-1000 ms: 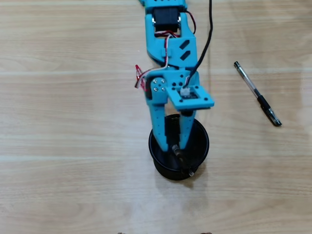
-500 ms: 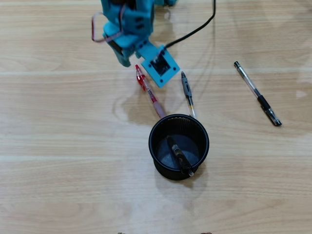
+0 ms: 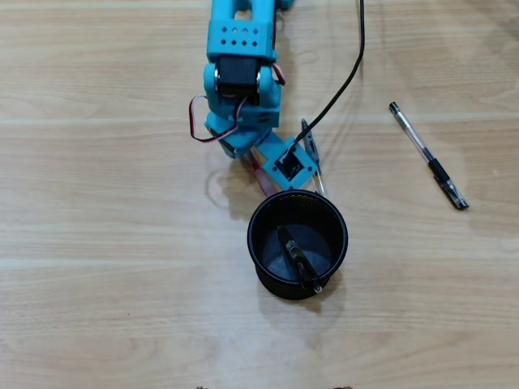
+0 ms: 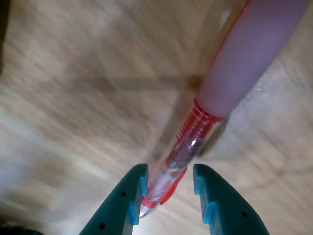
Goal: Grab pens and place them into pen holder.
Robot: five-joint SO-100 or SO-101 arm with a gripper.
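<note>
My gripper (image 4: 168, 188) is shut on a red pen (image 4: 244, 63). In the wrist view the pen runs from between the teal fingers (image 4: 124, 200) up to the top right, sharp against the blurred wooden table. In the overhead view the gripper (image 3: 261, 174) hangs just behind the far rim of the black mesh pen holder (image 3: 254, 237), and only a bit of the red pen (image 3: 256, 166) shows under the arm. One dark pen (image 3: 300, 261) leans inside the holder. A clear pen with a black grip (image 3: 428, 156) lies on the table at the right.
The blue arm (image 3: 239, 73) reaches in from the top centre of the overhead view. A black cable (image 3: 357, 57) runs from the top down to the wrist camera (image 3: 292, 166). The light wooden table (image 3: 105, 243) spreads all around.
</note>
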